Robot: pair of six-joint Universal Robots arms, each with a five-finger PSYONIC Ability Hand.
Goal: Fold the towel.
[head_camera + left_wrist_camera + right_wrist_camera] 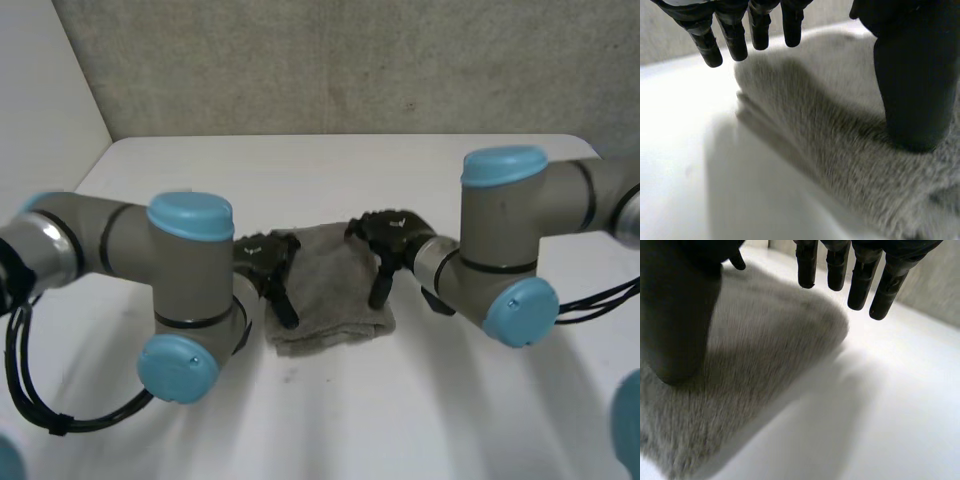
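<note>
Head view: we see the towel (330, 290) already a small layered stack (folding looks done); left hand (266, 258) and right hand (393, 238) sit over its 2 side edges, fingers straight, gripping nothing.

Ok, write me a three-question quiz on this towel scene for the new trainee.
1. True or false: the left hand is at one side of the towel and the right hand is at the other.
2. Pick one. The right hand's fingers are: A) curled into a fist, B) straight, C) wrapped round a cup.
3. Fill the gap: the grey towel lies on a ___ table.

Key: 1 true; 2 B; 3 white.
</note>
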